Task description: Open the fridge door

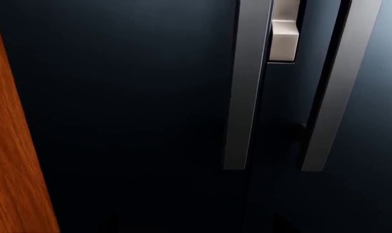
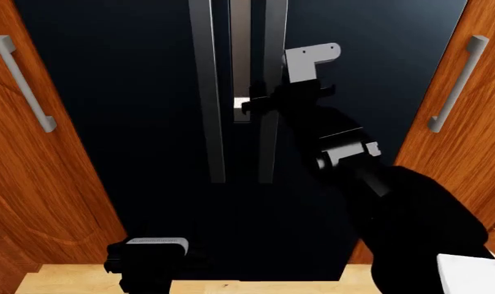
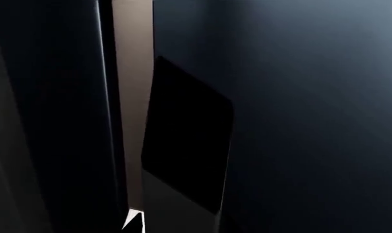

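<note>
The fridge door [image 2: 370,67] is the glossy black panel on the right, and its long grey bar handle [image 2: 269,153] runs down its left edge. My right gripper [image 2: 266,103] sits on that handle about halfway up, with its black fingers wrapped across the bar. Up close the door [image 3: 312,97] fills the right wrist view, beside a pale strip [image 3: 131,73]. The same pale strip [image 2: 240,55] shows between the two doors. My left gripper [image 2: 149,254] hangs low in front of the twin door, empty. Its dark tips barely show, wide apart.
The twin black door [image 2: 108,122] with its own bar handle [image 2: 206,92] stands on the left. Reddish-brown wooden cabinet doors [image 2: 19,184] [image 2: 476,153] with short grey handles flank the fridge. A light wood floor strip [image 2: 231,285] runs below. My right forearm [image 2: 394,202] crosses in front of the fridge door.
</note>
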### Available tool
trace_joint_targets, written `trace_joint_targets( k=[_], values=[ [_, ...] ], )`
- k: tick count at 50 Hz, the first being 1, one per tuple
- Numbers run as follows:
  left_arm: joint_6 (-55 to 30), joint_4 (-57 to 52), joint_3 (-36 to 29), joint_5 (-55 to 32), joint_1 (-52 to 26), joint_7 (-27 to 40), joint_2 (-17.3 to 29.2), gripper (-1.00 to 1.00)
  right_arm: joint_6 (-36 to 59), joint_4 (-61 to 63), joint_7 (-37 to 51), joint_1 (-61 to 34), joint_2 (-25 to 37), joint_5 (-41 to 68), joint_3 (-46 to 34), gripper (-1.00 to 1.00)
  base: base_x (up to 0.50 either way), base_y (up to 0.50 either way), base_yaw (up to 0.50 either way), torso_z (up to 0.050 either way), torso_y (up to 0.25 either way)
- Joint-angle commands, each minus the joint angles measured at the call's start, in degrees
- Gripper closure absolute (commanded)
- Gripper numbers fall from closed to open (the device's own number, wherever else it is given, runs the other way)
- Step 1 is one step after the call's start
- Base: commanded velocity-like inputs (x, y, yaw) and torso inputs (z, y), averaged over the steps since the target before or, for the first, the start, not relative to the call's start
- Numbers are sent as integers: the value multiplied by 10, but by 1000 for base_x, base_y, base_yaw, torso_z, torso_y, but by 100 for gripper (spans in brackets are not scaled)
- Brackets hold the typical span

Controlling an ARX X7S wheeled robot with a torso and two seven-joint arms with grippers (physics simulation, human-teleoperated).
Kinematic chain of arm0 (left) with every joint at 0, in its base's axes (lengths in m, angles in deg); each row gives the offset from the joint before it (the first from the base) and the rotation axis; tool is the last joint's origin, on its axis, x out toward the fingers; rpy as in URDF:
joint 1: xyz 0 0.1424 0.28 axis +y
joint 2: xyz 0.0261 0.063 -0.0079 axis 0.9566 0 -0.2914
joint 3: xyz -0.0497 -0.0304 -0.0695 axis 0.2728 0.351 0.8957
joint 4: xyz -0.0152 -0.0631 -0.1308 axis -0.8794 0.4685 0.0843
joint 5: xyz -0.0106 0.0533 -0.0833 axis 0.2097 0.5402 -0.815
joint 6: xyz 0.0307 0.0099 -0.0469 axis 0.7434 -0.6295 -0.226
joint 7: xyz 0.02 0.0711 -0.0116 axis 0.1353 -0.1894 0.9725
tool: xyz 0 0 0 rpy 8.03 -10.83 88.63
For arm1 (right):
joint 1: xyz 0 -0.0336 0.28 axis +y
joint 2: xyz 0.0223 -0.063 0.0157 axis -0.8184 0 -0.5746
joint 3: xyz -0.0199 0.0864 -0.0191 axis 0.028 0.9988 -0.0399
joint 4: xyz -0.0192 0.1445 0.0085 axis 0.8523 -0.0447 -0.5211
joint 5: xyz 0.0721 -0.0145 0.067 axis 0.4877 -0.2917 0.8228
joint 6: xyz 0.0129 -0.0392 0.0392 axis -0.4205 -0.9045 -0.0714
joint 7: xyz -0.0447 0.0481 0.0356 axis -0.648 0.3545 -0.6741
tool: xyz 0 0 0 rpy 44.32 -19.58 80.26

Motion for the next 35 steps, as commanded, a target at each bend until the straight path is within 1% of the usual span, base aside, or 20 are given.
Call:
trace_joint_targets(
  k=[1,13,21,22,24,27,35],
  values=[
    [5,1,5,-4,1,0,1,-100,-15,-23,17,-12,0,35,-29,100,0,-3,-3,0,0],
    [5,1,2,-7,1,2,4,-100,-41,-14,17,3,0,54,-46,100,1,-1,-3,0,0],
    [6,2,-1,-9,1,4,6,-100,-59,16,36,6,5,51,-52,100,0,-1,-2,0,0],
    [6,2,-1,-10,0,4,7,-100,-55,102,88,7,52,45,-59,100,0,0,-3,0,0],
    [7,2,-1,-10,1,4,7,-100,-51,208,133,9,93,39,-64,100,0,-3,-2,0,0],
    [7,2,-3,-10,0,6,8,-100,-48,309,180,10,139,37,-66,100,0,-1,0,0,0],
    [6,3,-6,-11,-1,8,9,-100,-36,448,249,6,204,27,-77,100,0,0,0,0,2]
  ],
)
